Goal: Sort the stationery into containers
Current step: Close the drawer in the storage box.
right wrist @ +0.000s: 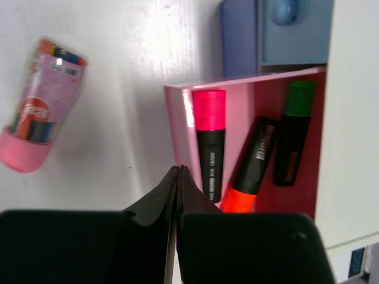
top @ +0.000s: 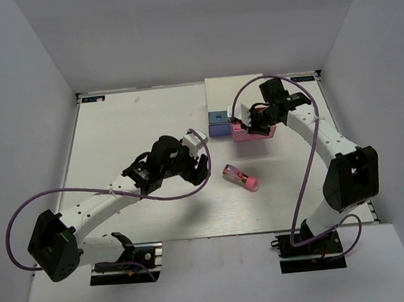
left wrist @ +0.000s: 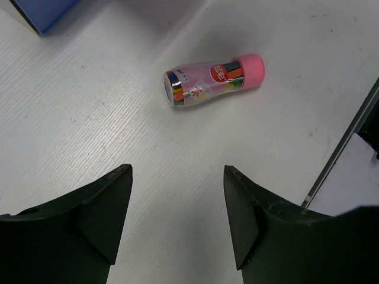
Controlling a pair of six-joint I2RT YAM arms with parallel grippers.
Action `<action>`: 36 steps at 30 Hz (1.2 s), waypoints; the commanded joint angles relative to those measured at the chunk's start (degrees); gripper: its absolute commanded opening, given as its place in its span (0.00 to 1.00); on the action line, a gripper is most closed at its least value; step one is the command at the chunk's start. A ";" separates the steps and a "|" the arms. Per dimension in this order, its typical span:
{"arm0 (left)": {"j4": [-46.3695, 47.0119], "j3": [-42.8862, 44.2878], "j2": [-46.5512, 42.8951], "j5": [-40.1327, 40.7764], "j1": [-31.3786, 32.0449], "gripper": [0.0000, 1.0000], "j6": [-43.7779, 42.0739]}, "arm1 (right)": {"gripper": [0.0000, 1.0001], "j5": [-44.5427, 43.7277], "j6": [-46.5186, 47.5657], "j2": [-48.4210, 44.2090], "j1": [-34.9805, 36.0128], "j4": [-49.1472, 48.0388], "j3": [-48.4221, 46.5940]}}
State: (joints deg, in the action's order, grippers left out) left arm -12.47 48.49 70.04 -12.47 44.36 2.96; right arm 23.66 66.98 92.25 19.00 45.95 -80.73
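left pincer (left wrist: 177,189) spread wide | right pincer (right wrist: 179,174) closed, empty | risk: my grab nudges the sideways tube (left wrist: 210,80), it rolls away

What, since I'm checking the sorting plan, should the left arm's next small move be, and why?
Probably ease the left gripper forward and down toward the pink-and-clear tube. It is open and empty, and the tube lies on its side on the table ahead. Three markers already sit in the open pink drawer, with the right gripper shut near it.
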 commanded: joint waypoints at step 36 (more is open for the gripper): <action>-0.71 2.05 -0.96 1.40 -0.15 0.73 -0.50 | 0.00 -16.90 -12.31 4.71 2.44 -33.21 8.48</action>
State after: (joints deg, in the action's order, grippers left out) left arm -12.51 48.51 70.04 -11.44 44.36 2.94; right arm 5.34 55.27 98.72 21.47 14.24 -74.63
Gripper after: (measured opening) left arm 0.732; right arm 0.011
